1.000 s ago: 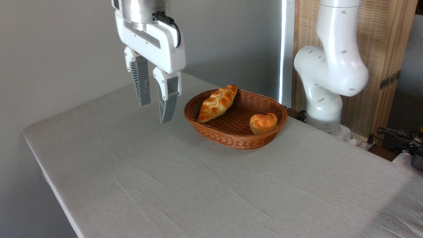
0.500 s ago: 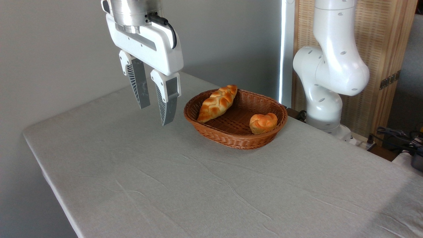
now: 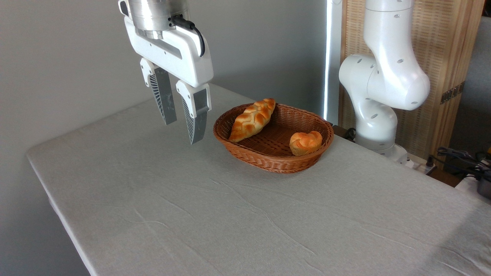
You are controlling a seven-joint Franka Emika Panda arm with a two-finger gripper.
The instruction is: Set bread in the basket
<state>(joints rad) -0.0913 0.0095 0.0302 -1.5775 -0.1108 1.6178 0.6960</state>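
The bread point(image 3: 305, 142), a small round orange-golden bun, lies inside the basket point(image 3: 264, 158) against its right wall. The basket is an oval reddish-brown wicker one standing on the table's far side. My gripper point(image 3: 182, 132) hangs in the air to the left of the basket, above the tablecloth. Its two grey ribbed fingers point(image 3: 196, 124) point down, stand apart and hold nothing.
A longer braided golden loaf point(image 3: 252, 119) leans on the basket's left rim. The arm's white base point(image 3: 379, 99) stands behind the basket at the right. Cables point(image 3: 458, 159) lie at the far right. The table point(image 3: 230, 214) is covered in grey cloth, with its left edge near.
The gripper has hardly moved. The bun, the loaf and the basket have stayed where they were.
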